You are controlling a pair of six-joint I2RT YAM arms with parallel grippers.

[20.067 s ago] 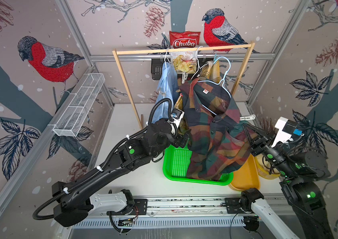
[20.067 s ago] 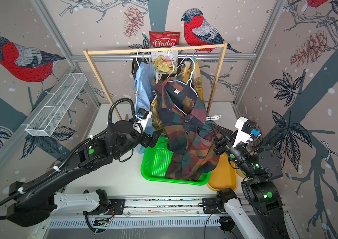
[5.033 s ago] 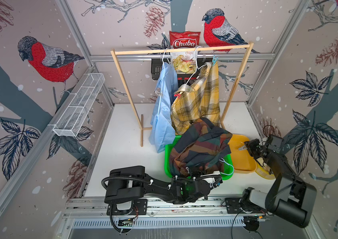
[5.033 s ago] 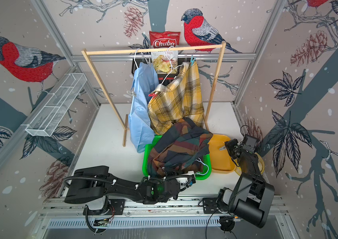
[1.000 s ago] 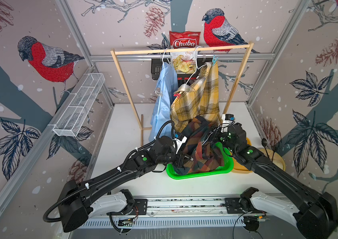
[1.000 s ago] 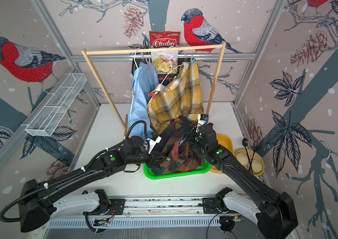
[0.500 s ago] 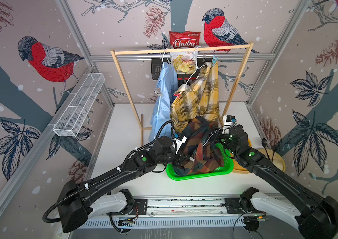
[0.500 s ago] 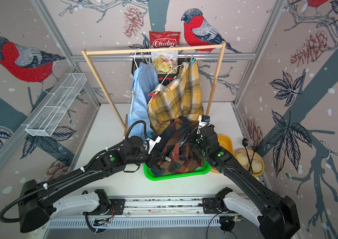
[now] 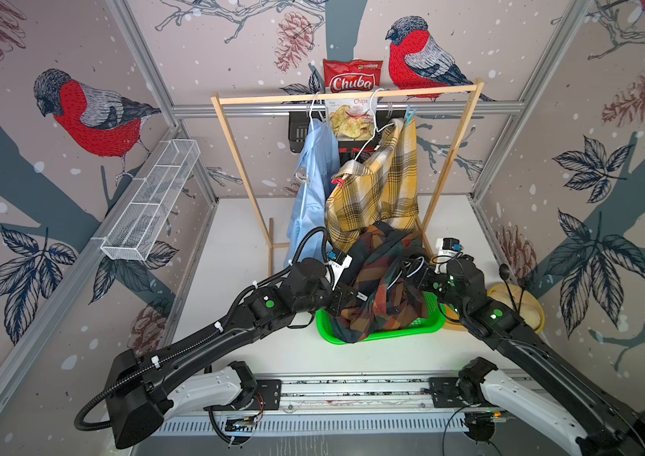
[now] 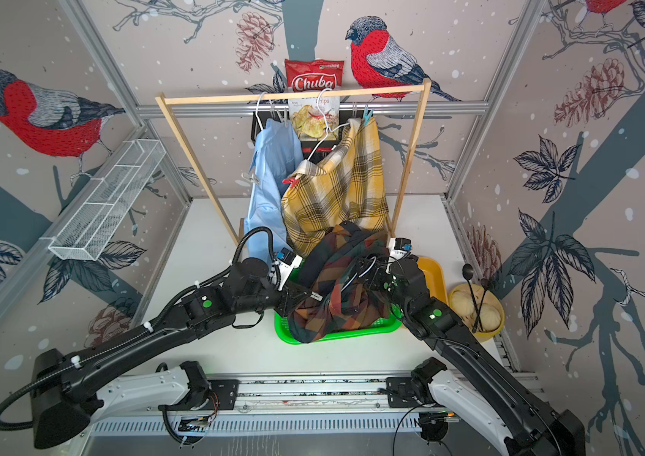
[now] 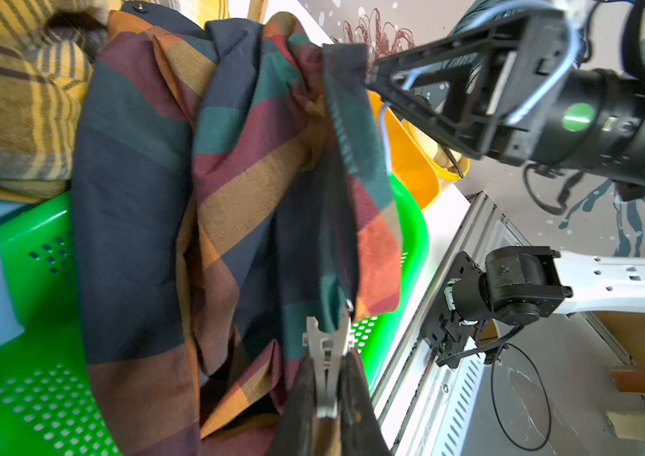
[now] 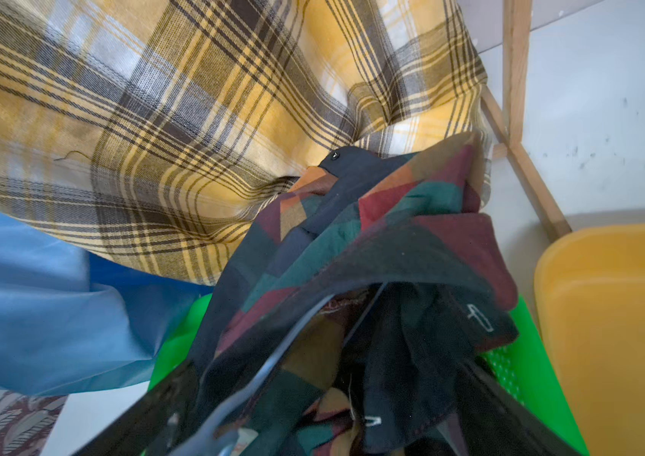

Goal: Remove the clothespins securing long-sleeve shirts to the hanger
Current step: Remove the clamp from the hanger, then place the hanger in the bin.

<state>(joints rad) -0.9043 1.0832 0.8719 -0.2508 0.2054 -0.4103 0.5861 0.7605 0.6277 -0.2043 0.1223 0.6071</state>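
The dark green-and-rust plaid shirt is heaped in the green basket, off the rail. My left gripper is shut on a clear clothespin that is clipped to the shirt's edge. My right gripper stands open around shirt cloth and the white wire hanger. The yellow plaid shirt hangs on the rail with a light blue clothespin and a red one. Beside it hangs the light blue shirt with a clear pin.
The wooden rack stands at the back with a chips bag behind it. An orange tray and a yellow bowl with dark spoons lie right of the basket. A wire shelf is fixed to the left wall.
My right gripper has opened off the shirt cloth it was shut on. The left gripper closed further onto the clothespin. Both arms have moved down.
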